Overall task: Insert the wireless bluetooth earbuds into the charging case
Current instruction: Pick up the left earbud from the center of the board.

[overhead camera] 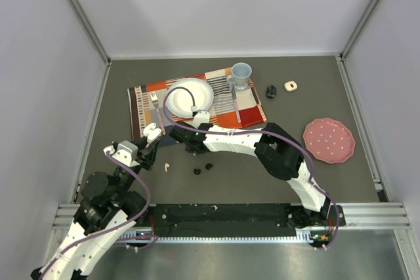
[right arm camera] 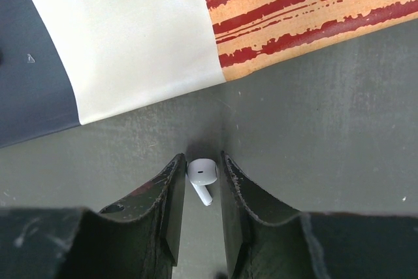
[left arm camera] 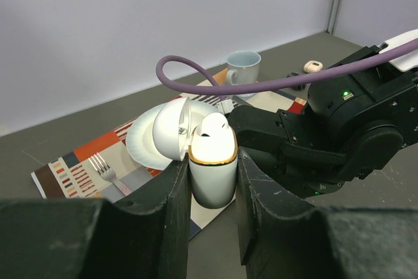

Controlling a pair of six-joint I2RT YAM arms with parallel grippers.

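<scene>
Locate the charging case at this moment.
Left wrist view: the case stands open, clamped in the left hand, centre frame. From above it is left of centre, by the placemat's near-left corner.

Left arm [overhead camera: 98, 211], at the table's [overhead camera: 341, 96] near-left corner: left gripper [left arm camera: 212, 161] clamped on the charging case [left arm camera: 213, 184]. Right arm [overhead camera: 289, 162], stretched leftward: right gripper [right arm camera: 202, 159] pointing down, jaws narrowly parted astride a white earbud [right arm camera: 201, 172].

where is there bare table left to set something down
Free: the table strip between the back wall and the left end of the placemat, and the near right corner in front of the pink plate. Crowded: in front of the placemat, where the left arm, the right arm, the charging case and loose earbuds are.
</scene>
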